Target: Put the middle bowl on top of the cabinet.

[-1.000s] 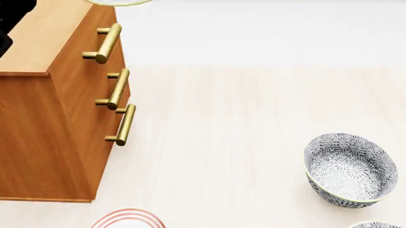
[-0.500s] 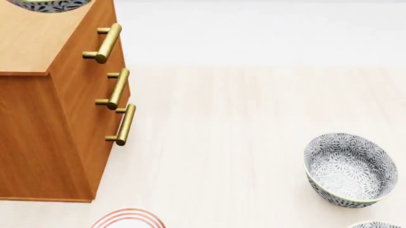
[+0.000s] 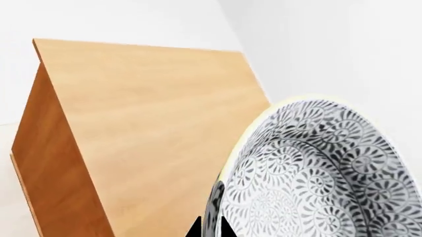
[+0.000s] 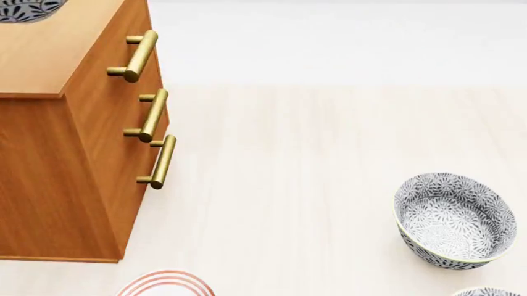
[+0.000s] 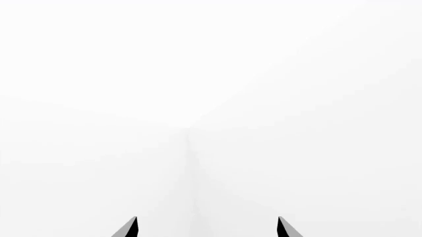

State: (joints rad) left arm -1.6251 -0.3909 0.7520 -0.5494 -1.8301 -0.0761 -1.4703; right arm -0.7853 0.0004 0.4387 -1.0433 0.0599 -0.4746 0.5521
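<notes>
Since half a second ago the middle bowl (image 4: 23,10) has slid further toward the head view's top left corner, so only a sliver of it shows over the cabinet (image 4: 49,55) top. From the left wrist camera the bowl (image 3: 316,173) is tipped steeply on edge, seemingly above the bare wooden top, with the left pincer (image 3: 209,228) gripping its rim between two dark tips; the tilt suggests it is being carried in rather than set down yet. Further right on the pale worktop (image 4: 313,185) sit a red-ringed plate (image 4: 165,283), then another patterned bowl (image 4: 455,219) with a third just at the frame's edge. The right pincer (image 5: 207,228) hangs with tips apart and empty against a blank white room.
</notes>
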